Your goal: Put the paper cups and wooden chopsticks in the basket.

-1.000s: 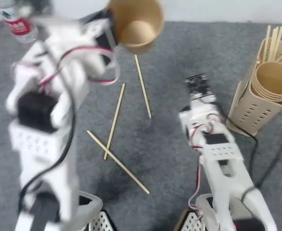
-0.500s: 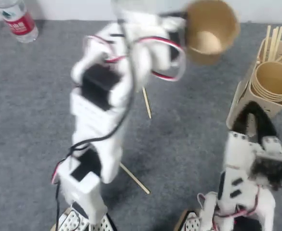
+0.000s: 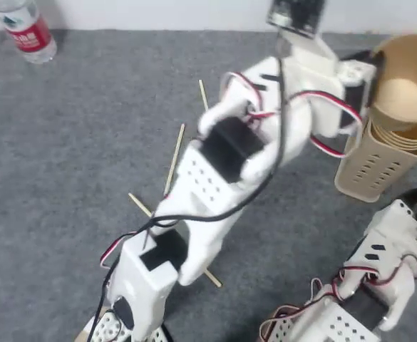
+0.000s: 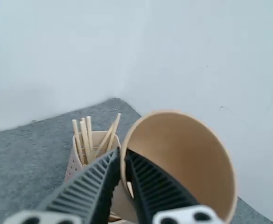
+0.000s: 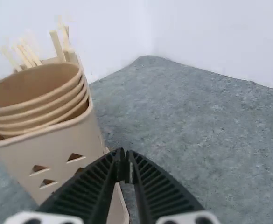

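1. The left arm (image 3: pixel 222 164) has swung right across the table (image 3: pixel 65 178). Half a second ago its paper cup (image 3: pixel 405 89) hung over the middle of the table; now it sits just above the stack of cups (image 3: pixel 400 137) already in the basket (image 3: pixel 365 167).
2. The left end effector (image 4: pixel 122 156) is pinching the cup's rim, one jaw inside the wall and one outside. The cup is tilted, with its mouth facing up and outward.
3. In the left wrist view, the chopsticks (image 4: pixel 87 135) standing in the basket's rear compartment poke up just beside the held cup.
4. The right arm (image 3: pixel 383 263) has moved further right and up, and its gripper is still close to the basket.
5. The right end effector (image 5: pixel 125 161) has its jaws pressed together with nothing between them, and it points at the basket's perforated wall.
6. The loose chopsticks (image 3: pixel 172 160) lie where they did before, on the grey table, now partly hidden under the outstretched left arm.
7. The water bottle (image 3: pixel 24 28) hasn't moved from the far left corner.
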